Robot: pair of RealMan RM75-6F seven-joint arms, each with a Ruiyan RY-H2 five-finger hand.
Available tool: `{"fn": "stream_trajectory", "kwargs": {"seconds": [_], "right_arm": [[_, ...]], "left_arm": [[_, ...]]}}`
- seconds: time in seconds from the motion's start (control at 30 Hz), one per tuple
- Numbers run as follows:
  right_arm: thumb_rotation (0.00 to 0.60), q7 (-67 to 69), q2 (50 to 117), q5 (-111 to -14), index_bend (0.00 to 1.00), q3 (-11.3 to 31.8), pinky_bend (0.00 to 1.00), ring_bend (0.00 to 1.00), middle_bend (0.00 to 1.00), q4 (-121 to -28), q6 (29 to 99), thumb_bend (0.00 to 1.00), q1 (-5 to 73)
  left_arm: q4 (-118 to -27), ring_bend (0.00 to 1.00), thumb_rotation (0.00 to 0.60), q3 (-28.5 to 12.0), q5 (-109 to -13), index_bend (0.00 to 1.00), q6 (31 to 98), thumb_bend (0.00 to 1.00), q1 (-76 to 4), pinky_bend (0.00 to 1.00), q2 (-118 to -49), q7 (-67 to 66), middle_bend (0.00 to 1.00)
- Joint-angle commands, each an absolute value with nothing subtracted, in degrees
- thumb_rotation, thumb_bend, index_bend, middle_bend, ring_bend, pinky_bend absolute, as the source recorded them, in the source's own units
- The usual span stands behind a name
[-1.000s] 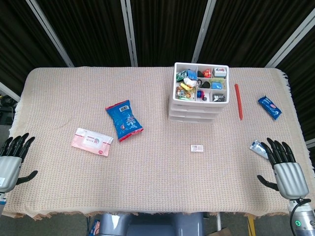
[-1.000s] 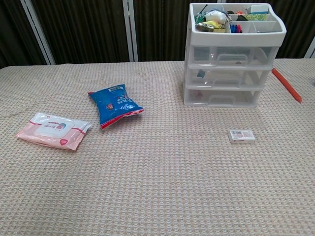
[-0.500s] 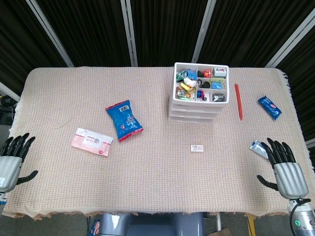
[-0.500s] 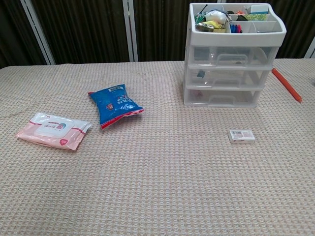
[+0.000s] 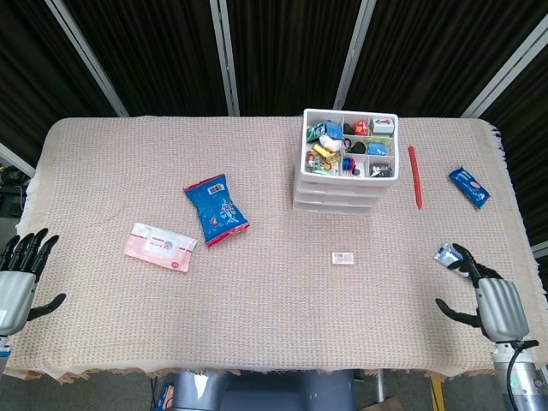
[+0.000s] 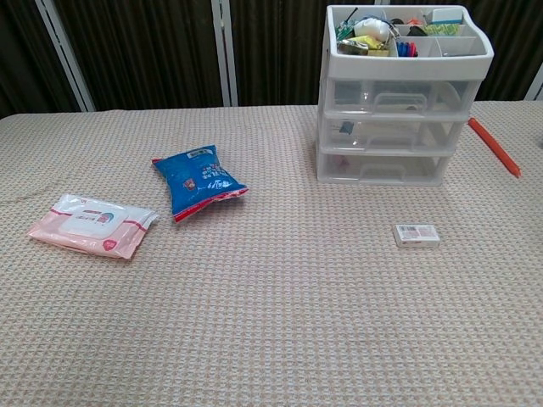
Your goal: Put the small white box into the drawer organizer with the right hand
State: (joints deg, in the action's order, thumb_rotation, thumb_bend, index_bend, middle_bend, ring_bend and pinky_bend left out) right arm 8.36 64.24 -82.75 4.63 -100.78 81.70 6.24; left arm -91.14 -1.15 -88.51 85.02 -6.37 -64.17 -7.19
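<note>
Meanwhile, right hand [image 5: 495,304] (fingers spread) sits well apart from small white box [image 5: 342,258].

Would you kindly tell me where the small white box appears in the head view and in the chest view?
Head view: the small white box lies on the cloth right of centre, nearer the robot than the drawer organizer.
Chest view: it lies at right, below the organizer.
Shared landmark: the drawer organizer.

Box [image 5: 342,258] lies before organizer [image 5: 346,184]; snack bag [image 5: 216,209], wipes [image 5: 159,247] well left.
</note>
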Motion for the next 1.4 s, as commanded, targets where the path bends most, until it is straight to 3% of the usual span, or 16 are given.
{"fn": "stream_trajectory", "kwargs": {"seconds": [0.03,0.23,0.53,0.93,1.4], "right_arm": [[0.6,15.51,60.9,-68.87,0.13,9.2,0.54,0.58,0.61,-111.76,69.96,0.22,10.82],[0.6,16.02,61.56,-51.91,0.13,16.56,0.55,0.62,0.64,-116.59,61.09,0.27,18.48],[0.6,15.21,70.54,-33.69,0.13,23.26,0.55,0.62,0.65,-114.68,57.69,0.3,28.74],[0.6,14.04,81.13,-21.95,0.13,25.38,0.55,0.64,0.66,-110.82,58.43,0.34,35.4],[0.6,15.51,88.52,-16.61,0.14,27.16,0.55,0.64,0.66,-102.98,54.47,0.37,38.77]], "left_arm": [[-91.05,0.0,0.6,-1.36,-88.23,0.04,84.98,0.2,-6.43,0.0,-64.36,-7.29,0.0],[-90.97,0.0,0.6,-1.66,-87.81,0.04,84.97,0.2,-6.5,0.0,-64.54,-7.26,0.0],[-90.89,0.0,0.6,-1.79,-87.95,0.04,85.23,0.2,-6.52,0.0,-64.66,-6.6,0.0],[-90.84,0.0,0.6,-1.81,-88.21,0.04,85.29,0.2,-6.62,0.0,-64.51,-5.77,0.0],[-89.09,0.0,0.6,-2.16,-89.61,0.04,86.93,0.2,-6.71,0.0,-65.28,-6.09,0.0]]}}
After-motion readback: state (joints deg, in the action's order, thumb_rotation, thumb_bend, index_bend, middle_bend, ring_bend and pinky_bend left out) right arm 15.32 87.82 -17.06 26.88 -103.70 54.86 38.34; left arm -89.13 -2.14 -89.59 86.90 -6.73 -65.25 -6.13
